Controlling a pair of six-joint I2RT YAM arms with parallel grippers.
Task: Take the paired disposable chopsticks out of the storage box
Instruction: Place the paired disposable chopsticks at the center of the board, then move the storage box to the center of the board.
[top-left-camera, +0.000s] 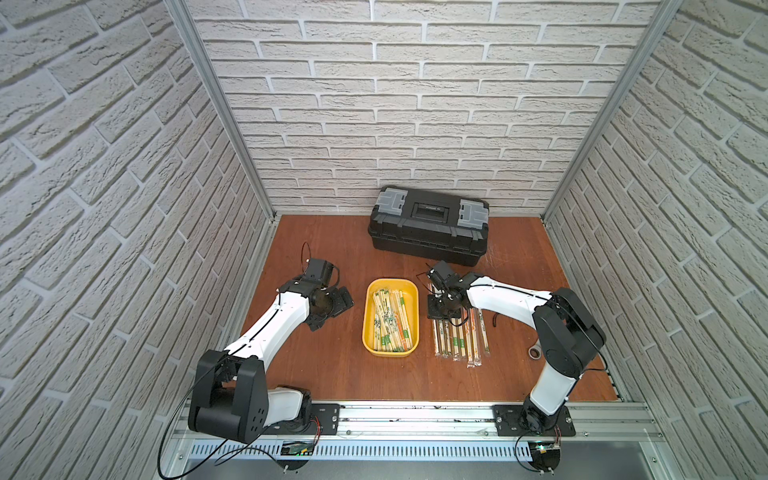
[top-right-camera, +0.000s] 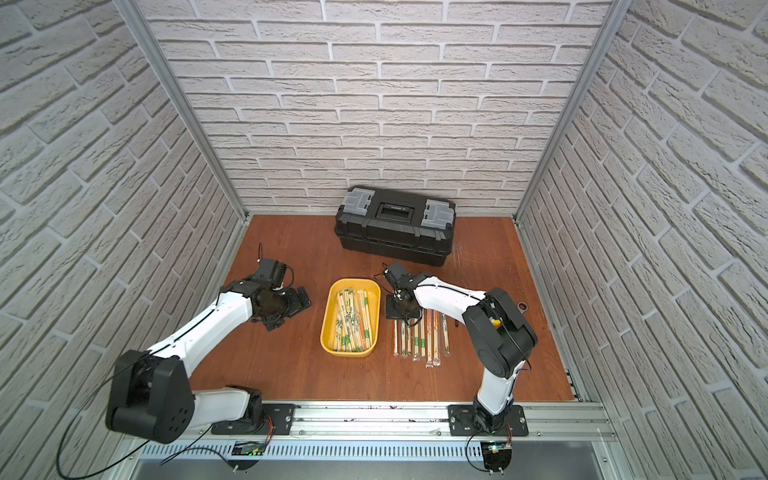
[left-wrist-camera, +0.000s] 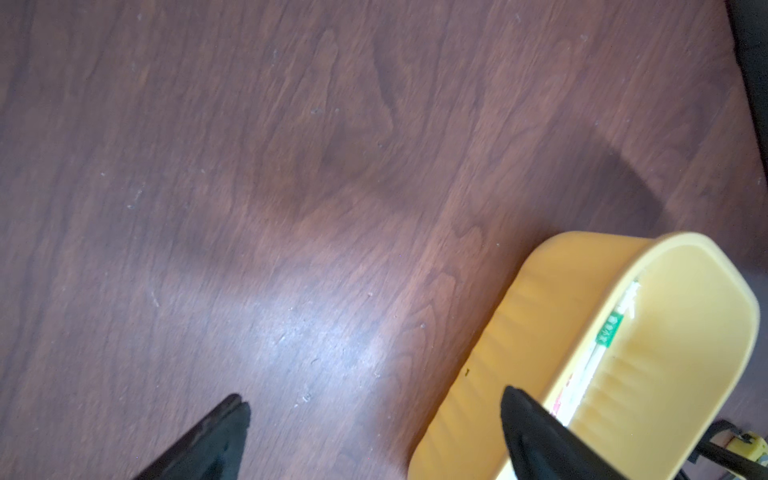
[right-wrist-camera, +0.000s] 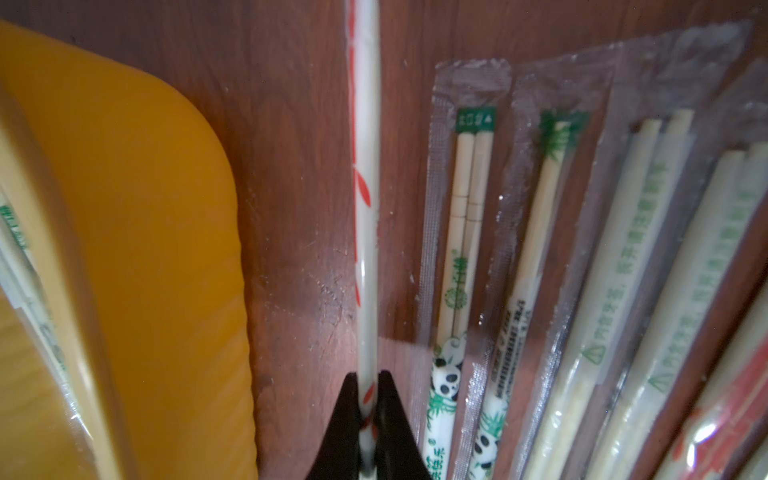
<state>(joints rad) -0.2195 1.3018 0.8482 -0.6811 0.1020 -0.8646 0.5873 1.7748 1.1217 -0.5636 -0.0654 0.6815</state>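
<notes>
- My right claw (right-wrist-camera: 368, 376) is pinching one orange-leaf chopstick pair in a clear sleeve (right-wrist-camera: 368, 208).
- My left claw (left-wrist-camera: 374, 397) is spread wide and holds nothing.
- A row of wrapped pairs (top-left-camera: 457, 340) lies out on the brown wooden tabletop (top-left-camera: 332, 365), toward its right edge.
- Many pairs (top-left-camera: 388, 322) wait in the shallow yellow plastic box (top-left-camera: 365, 320), mid-tabletop. I think lots of the job is left.
</notes>
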